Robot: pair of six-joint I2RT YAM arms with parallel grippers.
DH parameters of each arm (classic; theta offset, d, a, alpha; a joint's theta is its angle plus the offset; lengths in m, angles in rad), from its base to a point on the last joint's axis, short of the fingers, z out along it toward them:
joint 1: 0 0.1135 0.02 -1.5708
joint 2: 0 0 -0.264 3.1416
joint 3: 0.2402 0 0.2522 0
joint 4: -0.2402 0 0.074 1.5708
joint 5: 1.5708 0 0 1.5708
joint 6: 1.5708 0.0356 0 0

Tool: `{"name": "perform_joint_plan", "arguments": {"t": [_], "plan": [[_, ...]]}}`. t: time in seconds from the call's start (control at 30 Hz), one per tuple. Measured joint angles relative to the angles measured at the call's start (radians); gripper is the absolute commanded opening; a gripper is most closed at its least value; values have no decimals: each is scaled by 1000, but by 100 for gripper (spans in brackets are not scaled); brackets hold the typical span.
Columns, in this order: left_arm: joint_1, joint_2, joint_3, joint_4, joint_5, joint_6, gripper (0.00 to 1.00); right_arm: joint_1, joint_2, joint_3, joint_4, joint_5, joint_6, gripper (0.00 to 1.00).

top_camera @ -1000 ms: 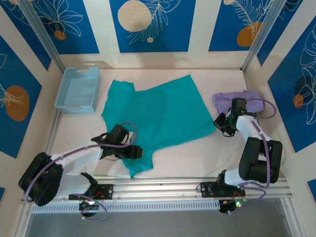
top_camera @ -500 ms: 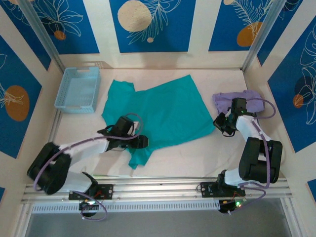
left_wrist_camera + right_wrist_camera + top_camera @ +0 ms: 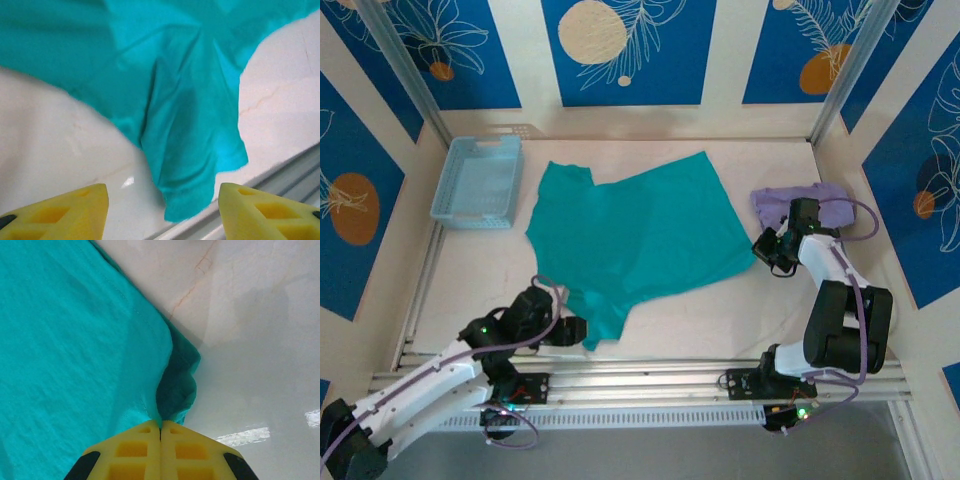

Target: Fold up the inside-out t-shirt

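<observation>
The inside-out t-shirt (image 3: 640, 235) is teal-green and lies spread flat mid-table, with a narrow flap reaching toward the near edge. In the left wrist view that flap (image 3: 190, 150) lies rumpled on the table ahead of my left gripper (image 3: 162, 195), whose yellow fingers (image 3: 65, 210) stand partly open and hold nothing. From above, my left gripper (image 3: 570, 330) hovers just left of the flap's tip. My right gripper (image 3: 767, 252) sits at the shirt's right corner. Its fingertips (image 3: 161, 427) are shut on a fold of the shirt's edge (image 3: 177, 380).
A light blue basket (image 3: 478, 182) stands at the back left. A pale lavender garment (image 3: 820, 200) lies behind the right gripper. Metal rails (image 3: 670, 378) run along the near edge, close to the flap's tip (image 3: 285, 170).
My left arm has drawn back off the shirt's near flap toward the near left edge. The flap now lies narrower and bunched. The right arm has not moved.
</observation>
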Motion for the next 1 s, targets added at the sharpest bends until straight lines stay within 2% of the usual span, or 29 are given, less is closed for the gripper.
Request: {"name": "perform_joint_plan", "arguments": {"t": [0.17, 0.4, 0.67, 1.0], "plan": [[-97, -33, -24, -6, -9, -16, 59, 0, -21, -5, 0, -3, 0, 0], [-184, 137, -31, 53, -47, 10, 49, 0, -23, -11, 3, -16, -1, 0], [-208, 274, -16, 105, -104, 42, 35, 0, -23, -11, 4, -22, -10, 0], [-214, 281, -6, 100, -112, 45, 34, 0, -23, -11, 6, -25, -11, 0]]}}
